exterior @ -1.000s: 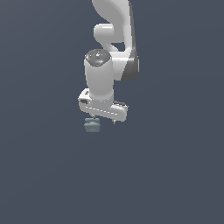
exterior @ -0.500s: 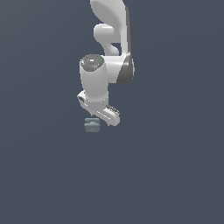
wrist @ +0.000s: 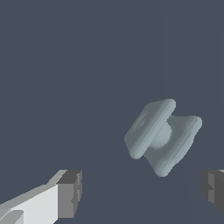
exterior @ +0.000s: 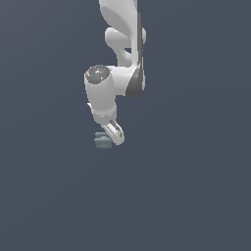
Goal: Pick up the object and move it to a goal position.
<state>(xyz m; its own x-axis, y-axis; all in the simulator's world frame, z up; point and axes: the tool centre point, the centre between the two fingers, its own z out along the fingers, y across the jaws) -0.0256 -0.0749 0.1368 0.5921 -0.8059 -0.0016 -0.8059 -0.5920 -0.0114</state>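
The object is a small grey-blue lump made of two ridged flanges joined by a narrow waist. It lies on the dark floor. In the exterior view the object shows just below the white hand, partly covered by it. My gripper is open, its two dark-tipped fingers set wide apart, and the object sits a little beyond the line between them, nearer the finger at the frame's edge. Nothing is held. In the exterior view the gripper hangs right over the object, its fingers hard to tell apart.
A uniform dark grey-blue floor surrounds the arm. The white arm comes down from the top of the exterior view. No other objects or goal marker show.
The wrist has turned about its vertical axis, so the hand now shows end-on in the exterior view. The object has stayed in place.
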